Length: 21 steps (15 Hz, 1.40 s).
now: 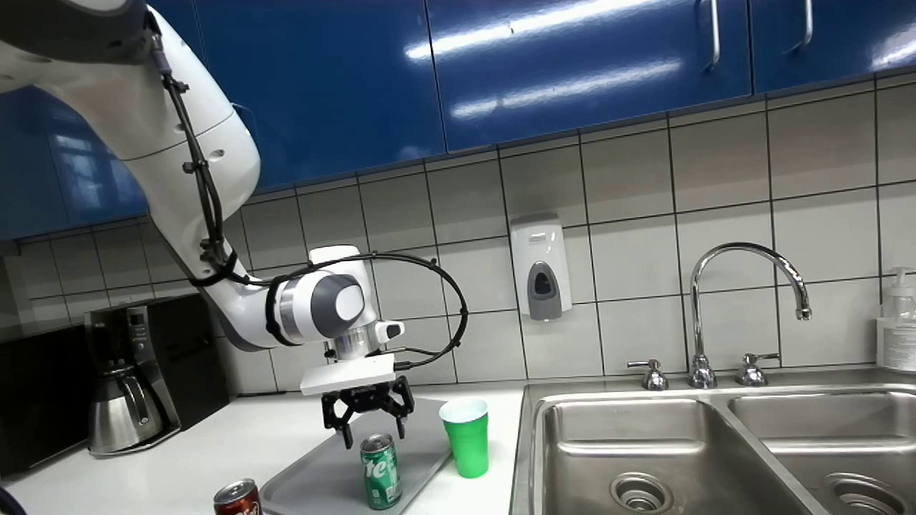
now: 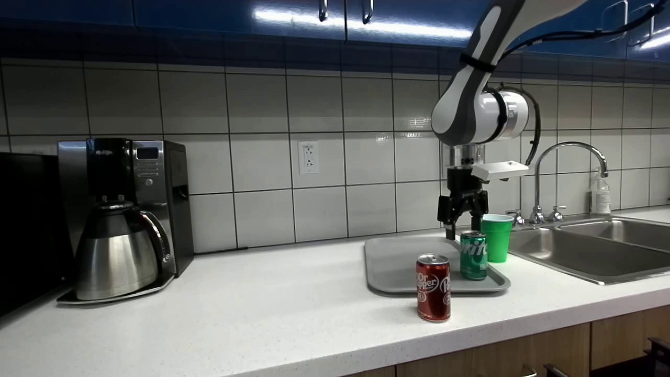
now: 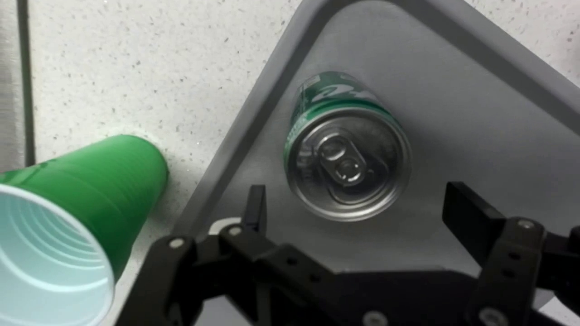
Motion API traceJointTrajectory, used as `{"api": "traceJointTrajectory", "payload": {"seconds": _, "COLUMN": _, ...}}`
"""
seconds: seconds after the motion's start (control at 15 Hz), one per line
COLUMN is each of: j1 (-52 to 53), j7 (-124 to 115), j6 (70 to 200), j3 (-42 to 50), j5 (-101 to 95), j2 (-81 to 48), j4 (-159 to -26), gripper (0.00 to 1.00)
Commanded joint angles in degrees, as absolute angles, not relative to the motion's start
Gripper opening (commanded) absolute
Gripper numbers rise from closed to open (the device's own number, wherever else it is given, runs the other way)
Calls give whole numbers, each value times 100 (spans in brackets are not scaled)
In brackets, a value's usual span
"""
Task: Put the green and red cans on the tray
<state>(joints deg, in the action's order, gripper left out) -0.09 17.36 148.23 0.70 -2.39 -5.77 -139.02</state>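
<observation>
The green can (image 2: 473, 256) stands upright on the grey tray (image 2: 398, 251), near the tray's front corner. From above, its silvery lid (image 3: 349, 163) shows between the lines of the two fingers. My gripper (image 3: 356, 186) is open, with a gap on both sides of that can and no contact visible. In an exterior view, the gripper (image 2: 463, 232) hangs slightly above and behind the green can, toward the wall. On the white counter just in front of the tray, the dark red can (image 2: 433, 290) stands upright; only its upper part (image 1: 238, 495) shows in an exterior view.
Close beside the tray, on the sink side, stands a bright green plastic cup (image 1: 466, 440). Past it lie the steel sink basins (image 1: 630, 458) and the tall faucet (image 1: 744, 250). A coffee maker (image 2: 125, 220) sits at the far end of the counter. Blue cabinets (image 1: 558, 79) hang overhead.
</observation>
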Motion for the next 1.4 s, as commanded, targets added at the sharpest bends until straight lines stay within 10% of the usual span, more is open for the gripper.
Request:
{"api": "traceJointTrajectory", "payload": {"seconds": 0.0, "j1": -9, "j7": 1814, "j6": 14841, "j3": -38, "j5": -255, "j2": -233, "j4": -14015, "gripper": 100}}
{"api": "traceJointTrajectory", "payload": {"seconds": 1.33, "j1": 757, "j7": 1255, "j6": 14693, "j3": -647, "j5": -84, "j2": 325, "j4": -14122, "gripper": 100}}
